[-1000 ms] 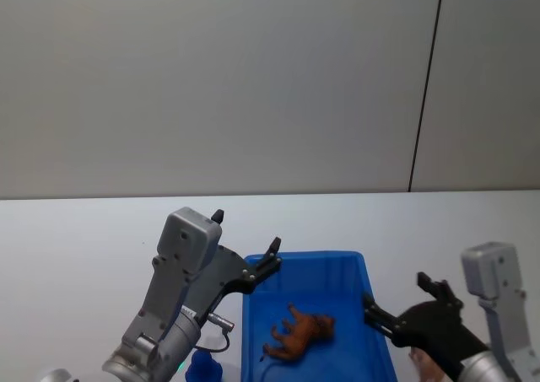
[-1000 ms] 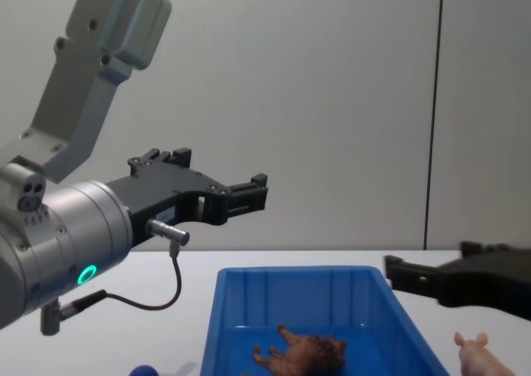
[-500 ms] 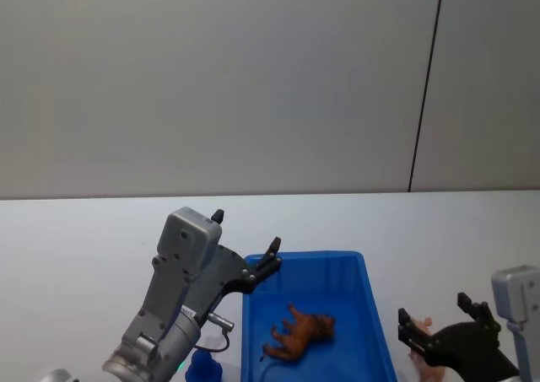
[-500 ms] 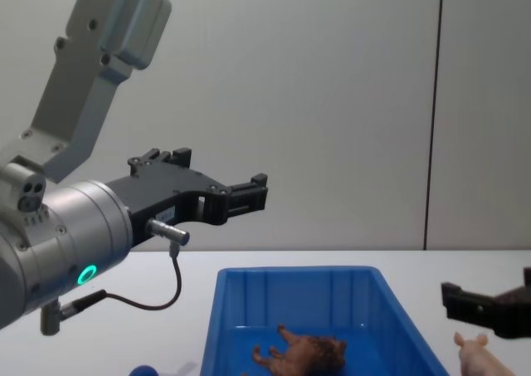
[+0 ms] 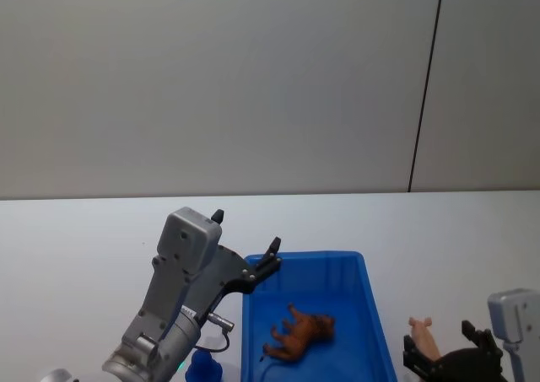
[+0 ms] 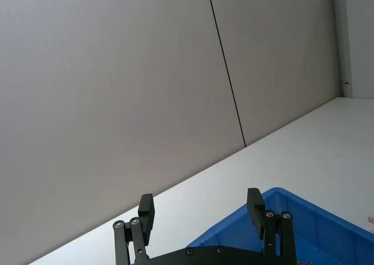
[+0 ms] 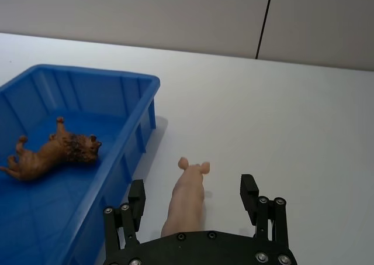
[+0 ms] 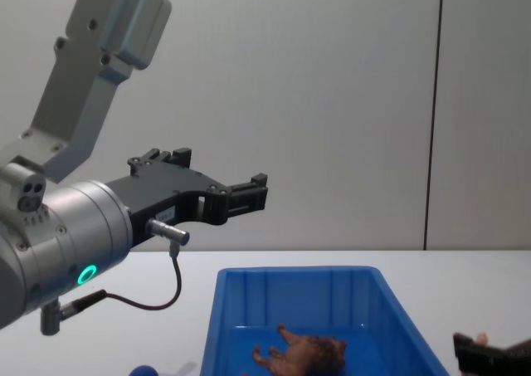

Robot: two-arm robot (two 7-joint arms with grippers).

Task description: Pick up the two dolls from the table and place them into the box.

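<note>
While astride pink pig doll [image 7: 188, 189], jaws apart: right gripper [image 7: 193, 190]. Liable to squirt smooth body loose if shut shallow. Left gripper [image 6: 200, 202] idle by blue box [image 7: 87, 74], jaws apart.

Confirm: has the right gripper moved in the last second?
Yes. In the head view the right gripper has drawn back toward the robot and rightward, off the box's right rim, and now sits open around the pink doll.
</note>
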